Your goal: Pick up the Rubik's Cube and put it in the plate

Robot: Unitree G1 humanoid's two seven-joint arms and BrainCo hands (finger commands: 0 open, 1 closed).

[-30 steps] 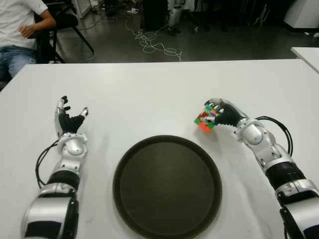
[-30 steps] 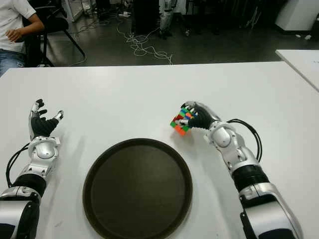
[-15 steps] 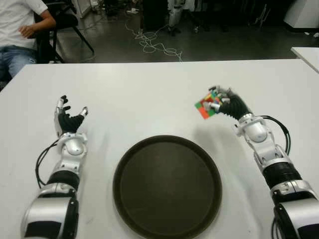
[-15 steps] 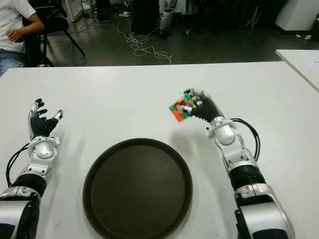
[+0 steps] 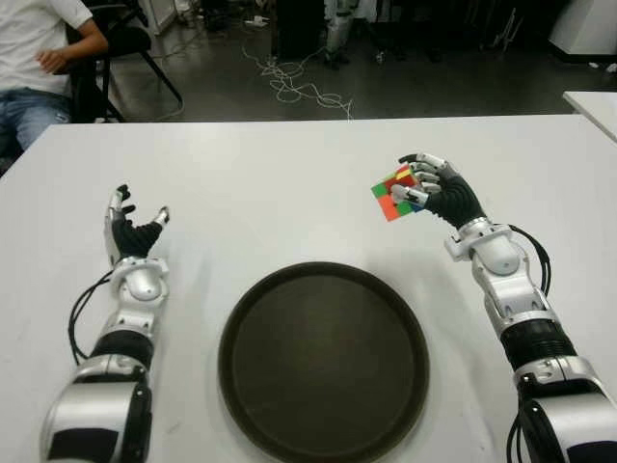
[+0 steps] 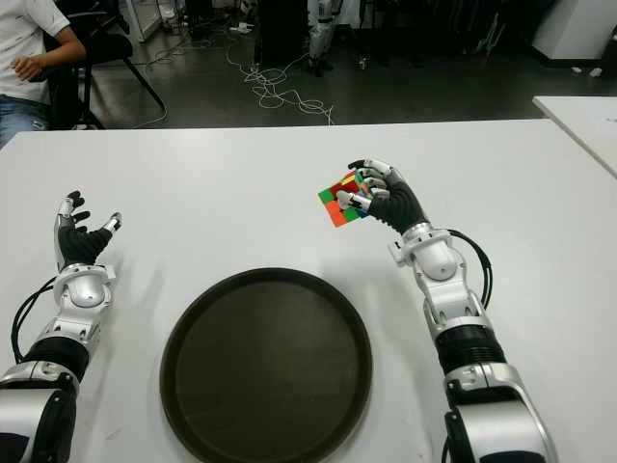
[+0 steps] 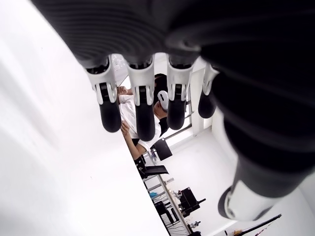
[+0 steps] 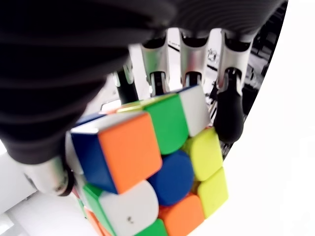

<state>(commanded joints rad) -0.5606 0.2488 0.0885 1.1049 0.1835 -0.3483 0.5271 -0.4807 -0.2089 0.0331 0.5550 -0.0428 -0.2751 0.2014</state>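
Observation:
My right hand (image 5: pixel 421 186) is shut on the Rubik's Cube (image 5: pixel 393 197), a scrambled cube with red, green, orange and yellow squares. It holds the cube in the air above the white table (image 5: pixel 289 174), beyond the far right rim of the plate (image 5: pixel 323 359). The plate is a round, dark brown, shallow dish lying near the table's front edge with nothing in it. In the right wrist view the fingers (image 8: pixel 230 110) wrap the cube (image 8: pixel 152 167) closely. My left hand (image 5: pixel 130 231) shows to the left of the plate, its fingers (image 7: pixel 140 103) spread and holding nothing.
A person in a white shirt (image 5: pixel 39 39) sits on a chair beyond the table's far left corner. Cables (image 5: pixel 294 82) lie on the dark floor behind the table. Another white table's corner (image 5: pixel 593 101) shows at the far right.
My right hand has lifted the cube off the table and raised it, turning the wrist upward. The left hand has not moved.

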